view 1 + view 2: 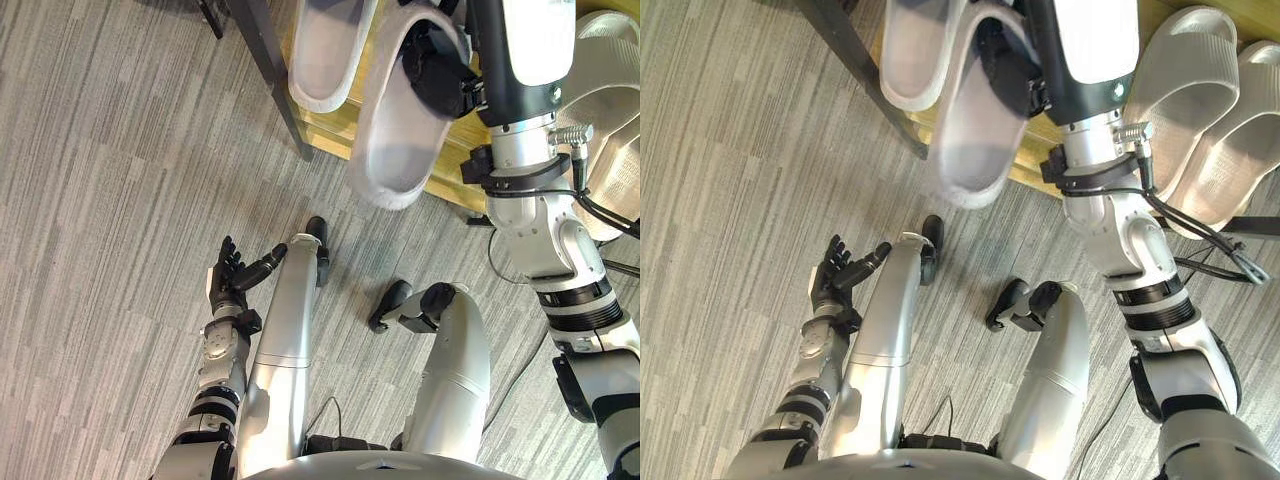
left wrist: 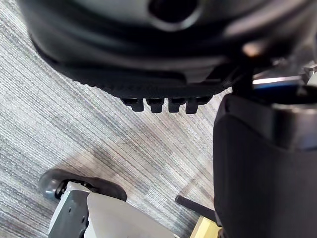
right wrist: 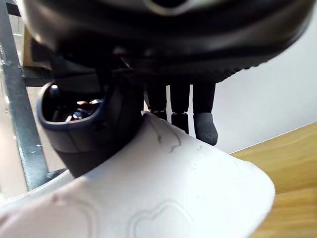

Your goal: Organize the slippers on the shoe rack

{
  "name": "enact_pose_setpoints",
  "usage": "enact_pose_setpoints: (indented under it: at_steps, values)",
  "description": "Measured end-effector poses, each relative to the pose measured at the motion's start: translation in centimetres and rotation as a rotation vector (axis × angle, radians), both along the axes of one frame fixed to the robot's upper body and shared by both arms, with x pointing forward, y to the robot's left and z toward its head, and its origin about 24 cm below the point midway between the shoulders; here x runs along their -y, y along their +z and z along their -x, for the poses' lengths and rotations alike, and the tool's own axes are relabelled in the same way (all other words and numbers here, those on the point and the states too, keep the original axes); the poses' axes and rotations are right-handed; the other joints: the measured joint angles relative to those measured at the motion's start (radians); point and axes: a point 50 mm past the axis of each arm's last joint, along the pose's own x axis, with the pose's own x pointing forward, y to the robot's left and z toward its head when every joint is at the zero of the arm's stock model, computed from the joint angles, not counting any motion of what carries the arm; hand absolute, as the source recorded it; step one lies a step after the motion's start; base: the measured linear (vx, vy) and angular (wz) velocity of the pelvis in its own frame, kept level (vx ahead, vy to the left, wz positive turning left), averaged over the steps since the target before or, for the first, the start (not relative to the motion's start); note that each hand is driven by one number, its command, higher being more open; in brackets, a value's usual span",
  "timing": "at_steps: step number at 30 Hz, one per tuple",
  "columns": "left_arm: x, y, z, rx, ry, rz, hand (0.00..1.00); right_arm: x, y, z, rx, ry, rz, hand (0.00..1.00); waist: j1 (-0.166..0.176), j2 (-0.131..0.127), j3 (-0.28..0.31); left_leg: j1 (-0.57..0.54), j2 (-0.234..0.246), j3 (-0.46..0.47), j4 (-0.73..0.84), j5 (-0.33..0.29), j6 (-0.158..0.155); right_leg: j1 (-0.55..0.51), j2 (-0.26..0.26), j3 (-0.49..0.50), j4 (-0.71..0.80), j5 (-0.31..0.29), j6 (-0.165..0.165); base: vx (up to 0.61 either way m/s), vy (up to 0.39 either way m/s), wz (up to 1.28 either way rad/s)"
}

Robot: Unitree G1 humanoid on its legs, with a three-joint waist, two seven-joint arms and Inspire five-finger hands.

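Right hand has the white slipper pinched, hanging over the shoe rack shelf's front edge, so I'd push it in level beside the other slipper before letting go; left hand hangs low, fingers relaxed.

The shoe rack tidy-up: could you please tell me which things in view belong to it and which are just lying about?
Job: white slipper in right hand; second white slipper; two grey slippers; shoe rack.
Lying about: carpet; left hand, idle, open.
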Motion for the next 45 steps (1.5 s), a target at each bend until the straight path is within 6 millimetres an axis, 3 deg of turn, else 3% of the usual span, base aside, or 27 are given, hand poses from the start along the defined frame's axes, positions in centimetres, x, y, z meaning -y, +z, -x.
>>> enact_pose_setpoints:
  at_steps: [11, 17, 18, 26, 31, 45]
  values:
    - [0.2, -0.9, 0.4, -0.084, 0.008, -0.024, 1.0, 1.4, 0.7, -2.8, -0.042, -0.123, -0.109, 0.0, 0.003, -0.002, -0.002, 0.0, 0.003, 0.004, -0.006, 0.0, 0.0, -0.004, 0.0, 0.002, 0.0, -0.003, -0.003, 0.04, -0.061, 0.0]
    - [0.3, -1.6, 0.7, -0.136, -0.017, -0.05, 1.0, 0.7, 1.5, -4.0, -0.055, -0.128, -0.102, 0.0, 0.006, -0.005, -0.005, -0.007, 0.009, 0.014, -0.01, 0.002, -0.004, -0.021, 0.001, 0.01, 0.0, -0.003, -0.005, 0.05, -0.063, -0.02]
    - [0.3, -1.7, 0.8, -0.138, -0.018, -0.053, 1.0, 0.5, 1.5, -4.2, -0.062, -0.131, -0.094, 1.0, 0.006, -0.005, -0.006, -0.007, 0.009, 0.014, -0.01, 0.003, -0.005, -0.021, 0.001, 0.009, 0.0, -0.003, -0.005, 0.05, -0.068, 0.0]
    - [0.7, -2.6, 1.2, -0.216, -0.082, -0.106, 1.0, -0.8, 1.7, -5.4, -0.094, -0.13, -0.036, 1.0, 0.008, -0.004, -0.013, -0.013, 0.009, 0.014, -0.01, 0.001, -0.002, -0.023, 0.0, 0.007, 0.0, -0.003, -0.006, 0.05, -0.066, 0.01]
    - [0.7, -3.2, 1.5, -0.251, -0.095, -0.113, 1.0, -0.8, 3.1, -5.9, -0.099, -0.12, -0.067, 1.0, 0.009, -0.003, -0.014, -0.014, 0.013, 0.017, -0.014, 0.001, -0.003, -0.027, 0.0, 0.006, 0.0, -0.003, -0.007, 0.05, -0.067, 0.01]
    - [0.5, -3.9, 2.3, -0.301, -0.088, -0.137, 1.0, -2.2, 1.1, -6.6, -0.217, -0.037, -0.139, 1.0, 0.008, -0.001, -0.041, 0.024, 0.029, 0.023, -0.015, -0.002, -0.006, 0.01, 0.005, 0.003, -0.001, -0.009, -0.015, 0.04, -0.068, -0.01]
